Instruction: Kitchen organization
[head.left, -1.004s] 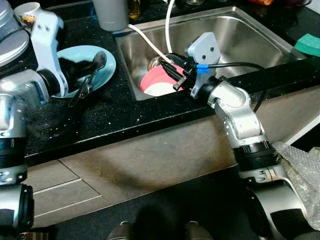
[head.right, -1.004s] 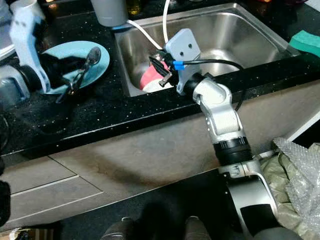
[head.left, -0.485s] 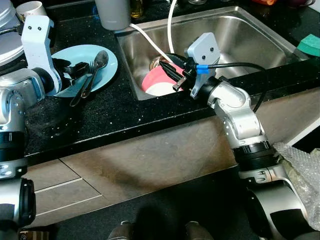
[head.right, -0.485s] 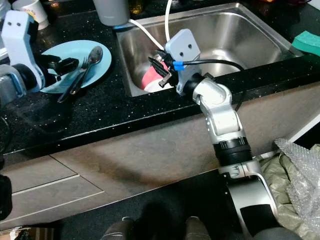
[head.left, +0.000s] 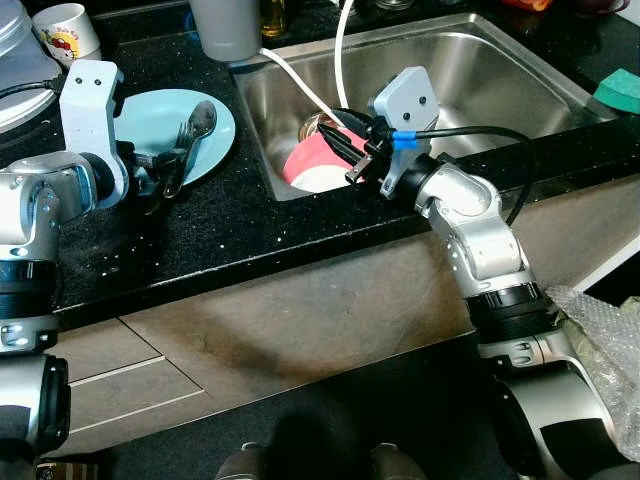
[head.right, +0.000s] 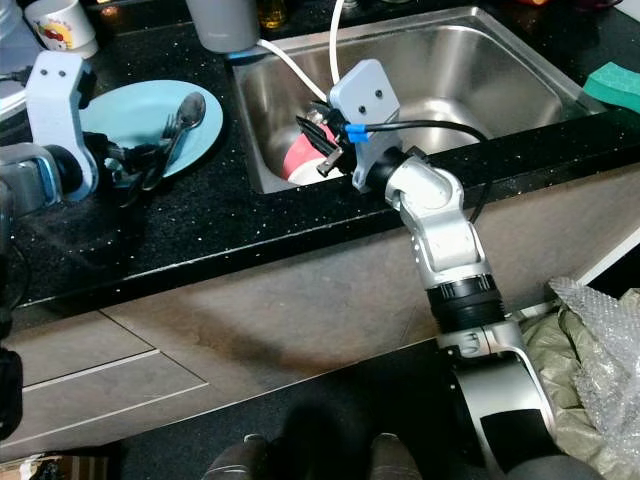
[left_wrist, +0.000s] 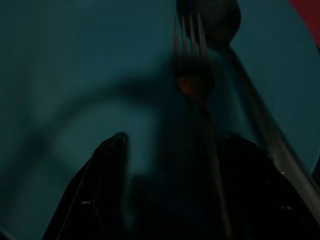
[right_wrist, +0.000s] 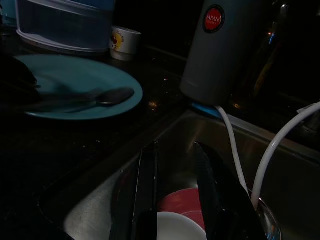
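The left gripper (head.left: 160, 170) sits at the near edge of the teal plate (head.left: 150, 115) on the black surface (head.left: 200, 230). A fork (left_wrist: 192, 75) and a spoon (head.left: 198, 120) lie on the plate, their handles running toward the gripper. In the left wrist view the fork tines and the spoon bowl lie ahead of the gripper on the teal surface, and the fork handle runs back between the two dark fingers (left_wrist: 100, 185), which stand spread apart. That view is very dark; whether the fingers touch the handle cannot be told. In the head views the fingertips merge with the cutlery handles and cannot be separated.

The right gripper (head.left: 350, 150) reaches over the front rim of the steel sink (head.left: 480, 70), just above a red-and-white bowl (head.left: 310, 165) lying in the sink's left part. The right wrist view shows the two fingers (right_wrist: 145, 200) parted, with the bowl (right_wrist: 175, 215) low between them; contact cannot be told. Beyond the gripper, that view shows a grey container (right_wrist: 222, 50) with a red label, two white hoses (right_wrist: 235, 150) dropping into the sink, and a small printed cup (right_wrist: 124, 40) past the plate. The head views cut off the container's top. A green sponge (head.left: 618, 90) lies on the surface far to the right of the right gripper.
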